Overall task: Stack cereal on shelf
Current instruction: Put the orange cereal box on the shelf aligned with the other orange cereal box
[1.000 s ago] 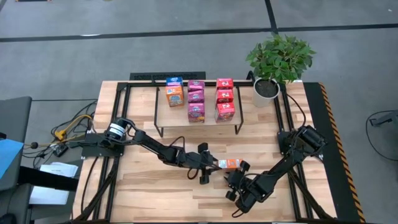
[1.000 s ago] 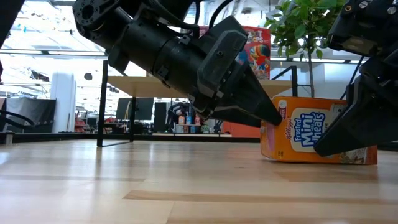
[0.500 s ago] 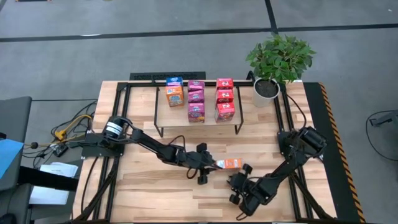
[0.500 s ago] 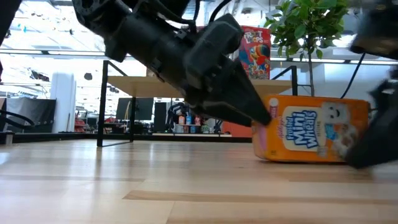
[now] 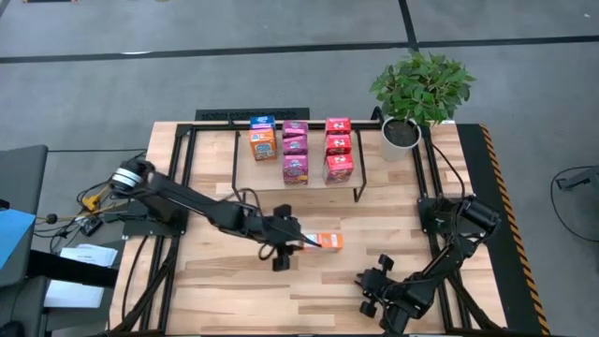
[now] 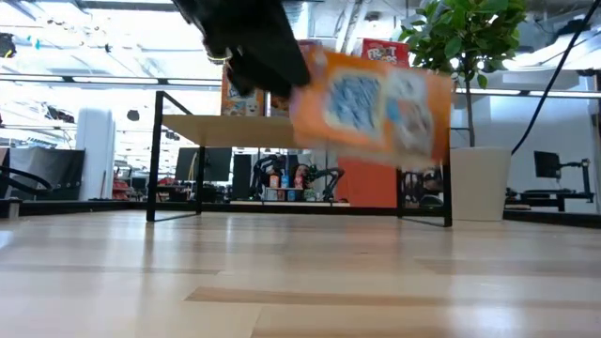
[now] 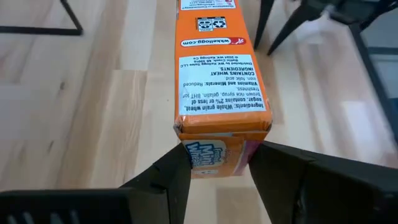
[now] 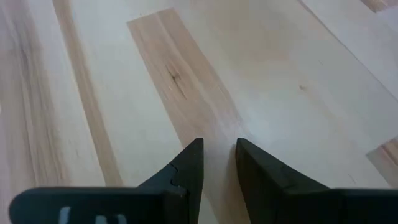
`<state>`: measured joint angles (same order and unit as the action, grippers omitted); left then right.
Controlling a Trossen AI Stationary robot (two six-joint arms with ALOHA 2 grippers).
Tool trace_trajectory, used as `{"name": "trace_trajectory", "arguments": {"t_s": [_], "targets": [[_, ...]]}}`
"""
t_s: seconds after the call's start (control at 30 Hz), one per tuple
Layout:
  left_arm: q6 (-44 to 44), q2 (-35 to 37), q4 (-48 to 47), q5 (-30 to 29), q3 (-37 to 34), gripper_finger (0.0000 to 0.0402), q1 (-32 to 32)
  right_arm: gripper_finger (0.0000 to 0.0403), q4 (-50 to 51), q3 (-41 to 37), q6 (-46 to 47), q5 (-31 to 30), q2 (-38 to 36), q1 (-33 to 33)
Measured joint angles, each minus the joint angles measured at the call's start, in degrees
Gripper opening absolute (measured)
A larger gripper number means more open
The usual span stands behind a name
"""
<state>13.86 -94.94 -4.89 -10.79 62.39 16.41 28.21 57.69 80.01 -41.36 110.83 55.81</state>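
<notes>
Left gripper (image 5: 301,242) clamping orange-and-blue cereal box (image 5: 327,241) (image 7: 221,87) by one end, holding it above tabletop (image 5: 225,281), in front of shelf (image 5: 299,168). In low view box (image 6: 371,103) blurring, print unreadable, gripper mostly cropped. Right gripper (image 5: 374,288) (image 8: 217,165) hanging near front edge, fingers slightly parted, gripping nothing. Remaining boxes (image 5: 295,150) sitting on shelf, stacked, exact count unclear.

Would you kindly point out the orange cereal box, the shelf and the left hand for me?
orange cereal box (image 7: 222,81): left wrist view, on its printed ingredients panel.
shelf (image 5: 295,192): high view, on its black front rail.
left hand (image 7: 217,163): left wrist view, midway between the fingertips clamping the box.
</notes>
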Motion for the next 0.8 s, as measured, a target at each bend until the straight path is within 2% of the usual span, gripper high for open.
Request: {"name": "trace_trajectory", "arguments": {"t_s": [0.43,0.6,0.8], "targets": [[8.0,25.1,-27.3,-0.5,0.5,0.0139,0.0,0.012,0.2,0.0,-0.9,-0.2,0.0,-0.5],[9.3,30.5,-40.2,-2.3,7.0,0.0139,-0.8,0.012,0.2,0.0,-0.9,-0.3,0.0,-0.8],[4.2,30.5,-55.4,-7.6,19.0,0.0139,-1.7,0.0119,0.3,0.0,-1.0,-0.5,0.0,-1.2]]}}
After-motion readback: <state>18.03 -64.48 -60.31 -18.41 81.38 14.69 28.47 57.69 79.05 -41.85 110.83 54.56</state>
